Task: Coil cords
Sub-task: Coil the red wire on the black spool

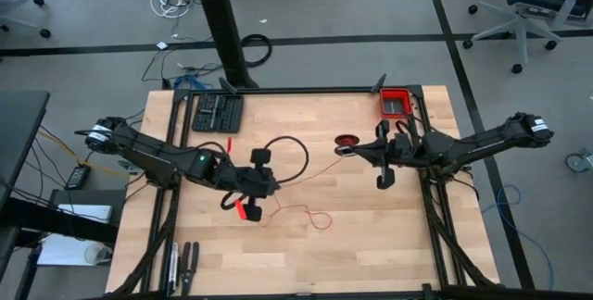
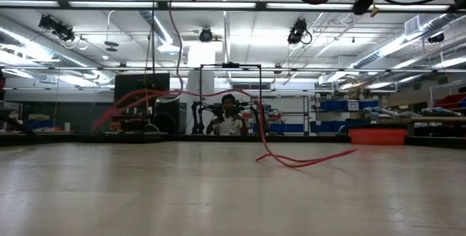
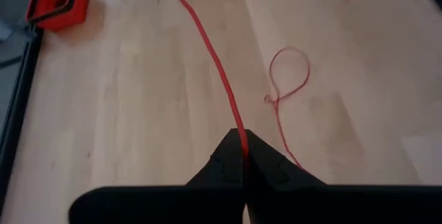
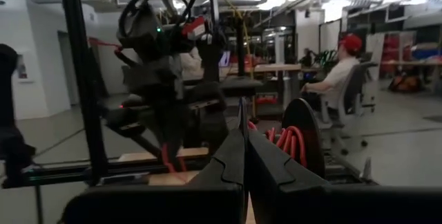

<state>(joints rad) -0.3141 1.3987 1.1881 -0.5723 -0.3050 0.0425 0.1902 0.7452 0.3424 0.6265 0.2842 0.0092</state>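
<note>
The thin red cord (image 1: pixel 306 172) runs through the air between my two grippers. My left gripper (image 1: pixel 269 187) is shut on it above the table's middle. My right gripper (image 1: pixel 345 152) is shut, lifted to the right of it, and carries several wound turns of the cord (image 4: pixel 293 144) beside its fingers. The rest of the cord lies slack on the wood toward the near edge, with a small loop (image 1: pixel 320 218) that also shows in the left wrist view (image 3: pixel 290 72). In the low view a stretch of the cord (image 2: pixel 306 162) lies on the table and both grippers are up at the top edge. My left gripper (image 3: pixel 243 156) pinches a single strand of the cord (image 3: pixel 241 135) between its two fingertips, slanting down from the table's left. From the fingers the strand runs on straight and taut toward the right gripper; the other side drops slack to the table. My right gripper (image 4: pixel 245 148) holds the wound turns of the cord (image 4: pixel 290 137) lifted clear of the table, against a dark round piece beside one finger. Its fingers point about level toward the left arm. Which strand sits between the shut fingers I cannot tell.
A red bin (image 1: pixel 397 103) sits at the table's far right corner, a black tray (image 1: pixel 217 112) at the far left. A black cable loop (image 1: pixel 295 152) arches from the left arm. Tools (image 1: pixel 182 263) lie by the near left edge. People sit in the room beyond (image 2: pixel 229 119).
</note>
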